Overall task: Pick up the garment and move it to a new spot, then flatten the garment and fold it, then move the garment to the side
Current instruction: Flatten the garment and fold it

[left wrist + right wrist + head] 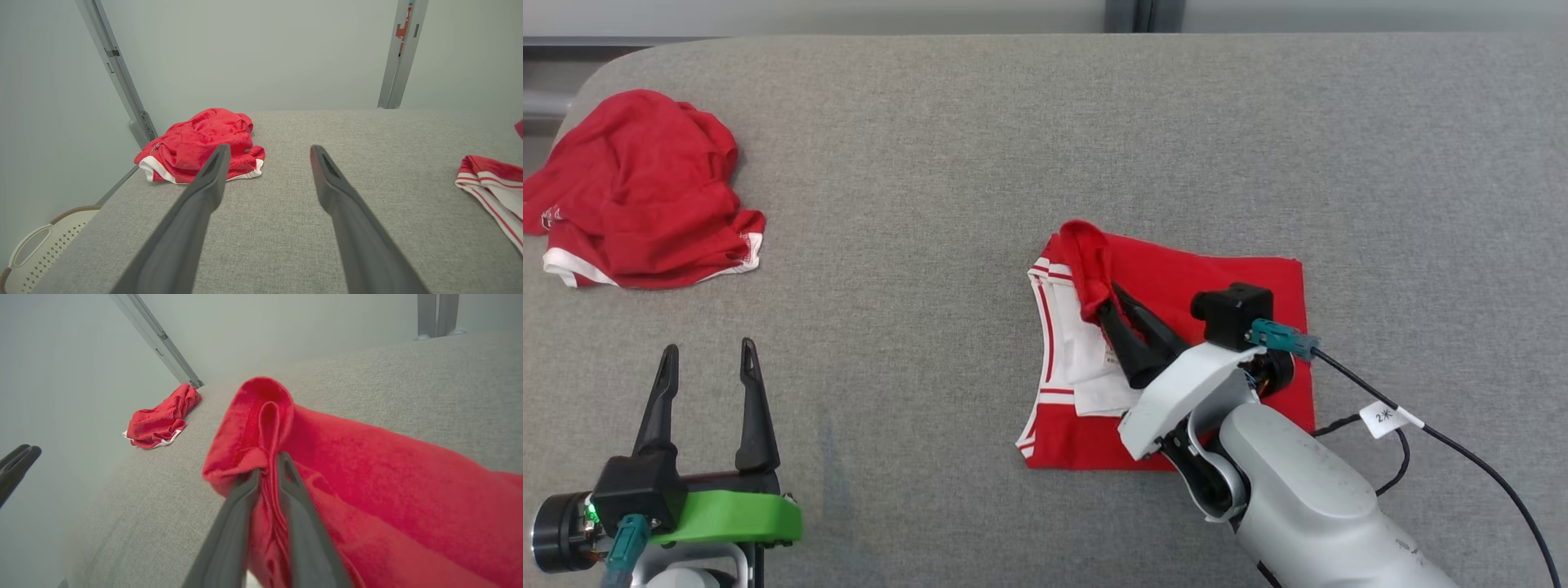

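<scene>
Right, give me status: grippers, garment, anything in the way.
Left gripper open, empty. Right gripper pinching raised fold of folded red, white-trimmed garment. Crumpled red garment far left, well apart.

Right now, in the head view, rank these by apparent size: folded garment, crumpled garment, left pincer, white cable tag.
1. Folded garment, though the right arm covers part of it.
2. Crumpled garment, not far behind.
3. Left pincer.
4. White cable tag.

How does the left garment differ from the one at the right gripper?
The left garment is a crumpled heap; the right garment lies folded and mostly flat. The right gripper pinches a raised fold of the right garment; the left garment is untouched. Both are red with white trim.
</scene>
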